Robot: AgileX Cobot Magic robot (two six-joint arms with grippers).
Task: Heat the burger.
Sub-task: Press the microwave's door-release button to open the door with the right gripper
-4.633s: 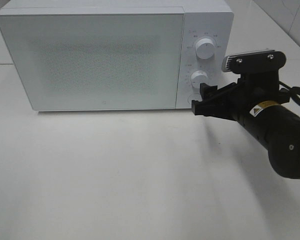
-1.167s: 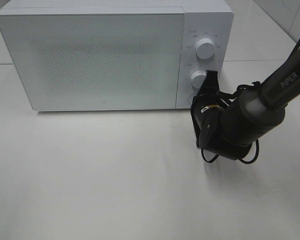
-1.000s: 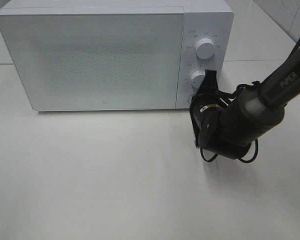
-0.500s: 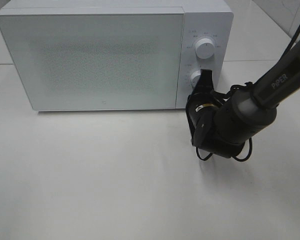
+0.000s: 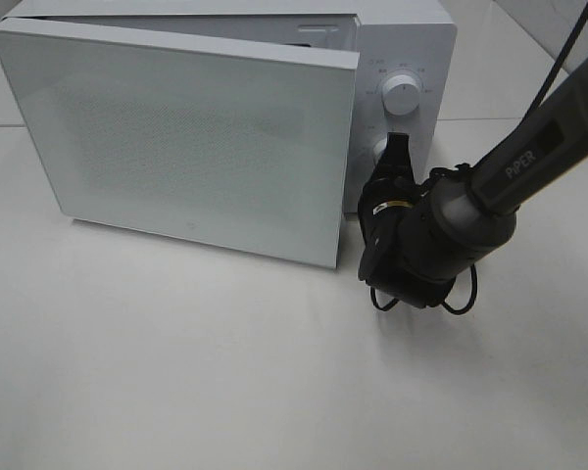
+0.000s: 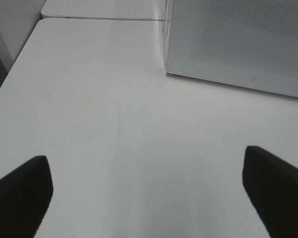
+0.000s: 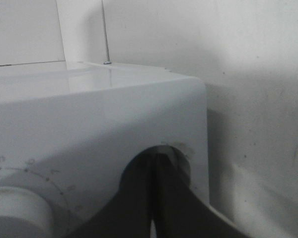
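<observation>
Microwave door (image 5: 186,147) has swung out toward the near side since the frame half a second back. Its left edge stays at the hinge and its right edge is now clear of the body. The right arm has shifted slightly left.

Exterior high: white microwave (image 5: 412,29) stands at the far side of the table (image 5: 176,392), door ajar. Right claw (image 5: 396,147) points at the control panel on the right, its tips by the lower dial (image 5: 380,149) and below the upper dial (image 5: 402,96). Its fingers are pressed together with nothing between them.

Left wrist: left claw (image 6: 149,198) is spread wide and holds nothing. It hangs over bare table, with the door face far right of it and well apart.

Right wrist: the dark fingers meet in a closed point, right at a round recess (image 7: 181,153) low on the white panel. A dial edge shows beside it.

Burger: not seen in any view, so cannot tell where it sits.
</observation>
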